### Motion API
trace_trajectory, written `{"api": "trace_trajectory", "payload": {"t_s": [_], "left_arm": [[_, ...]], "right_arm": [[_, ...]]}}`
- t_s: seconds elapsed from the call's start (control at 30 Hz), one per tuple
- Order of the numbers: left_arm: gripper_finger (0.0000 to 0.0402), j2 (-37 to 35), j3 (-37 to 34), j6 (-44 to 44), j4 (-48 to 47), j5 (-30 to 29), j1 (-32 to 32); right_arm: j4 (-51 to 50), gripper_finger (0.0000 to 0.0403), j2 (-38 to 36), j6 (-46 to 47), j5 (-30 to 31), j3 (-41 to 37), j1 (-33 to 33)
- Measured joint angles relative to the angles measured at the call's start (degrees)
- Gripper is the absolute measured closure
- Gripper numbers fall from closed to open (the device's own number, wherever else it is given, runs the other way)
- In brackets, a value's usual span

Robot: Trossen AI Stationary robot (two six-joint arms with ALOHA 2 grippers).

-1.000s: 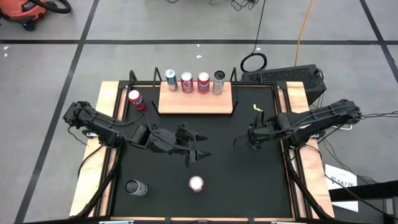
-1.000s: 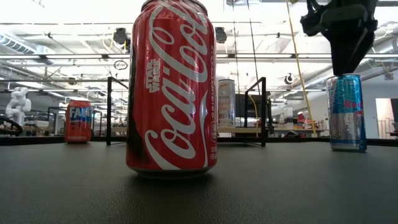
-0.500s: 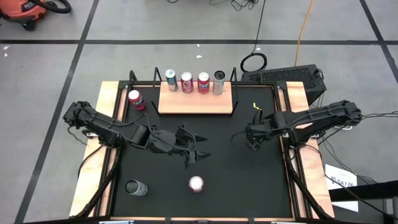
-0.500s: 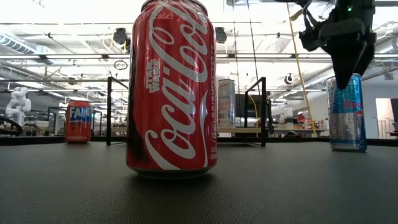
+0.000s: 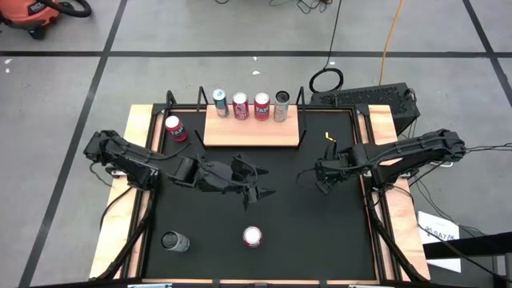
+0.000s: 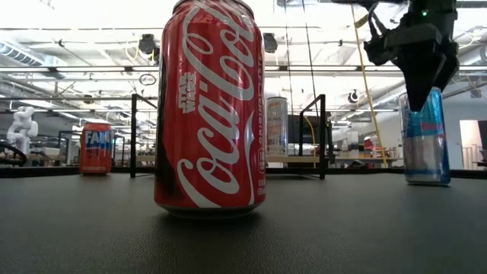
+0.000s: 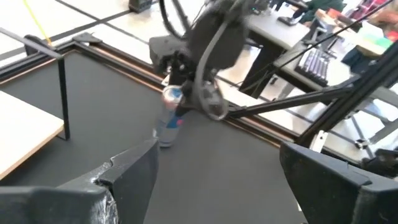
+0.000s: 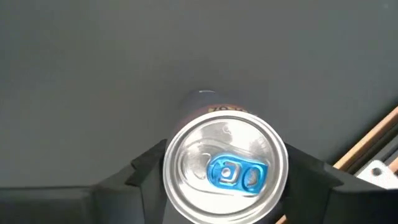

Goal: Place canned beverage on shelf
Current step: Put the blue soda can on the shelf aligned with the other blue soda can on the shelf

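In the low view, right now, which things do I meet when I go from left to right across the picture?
Orange Fanta can → big red Coca-Cola can → silver can on the shelf → right gripper over the blue Red Bull can.

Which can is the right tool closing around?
The slim blue-and-silver can with the blue tab, standing between the right tool fingers; the other cans stand untouched.

In the low view, the big red can [image 6: 210,110] at the centre carries "Coca-Cola" in white script running up its side, with a small "Star Wars" mark beside it. At its nine o'clock, far back on the counter [image 6: 243,228], a small red can [image 6: 97,148] reads "FANTA" on a blue band.
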Motion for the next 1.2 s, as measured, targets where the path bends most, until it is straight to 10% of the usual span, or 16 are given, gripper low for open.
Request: {"api": "trace_trajectory", "payload": {"t_s": [0.6, 1.2], "left_arm": [[0.0005, 7.01, 0.49, 14.25, 14.12, 3.94, 2.95], [0.0008, 11.32, 1.07, 19.18, 13.35, 2.64, 7.5]], "right_arm": [[3.9, 0.0183, 1.88, 1.13, 0.31, 27.41, -0.61], [12.91, 0.0182, 8.6, -3.12, 0.18, 31.39, -1.05]]}}
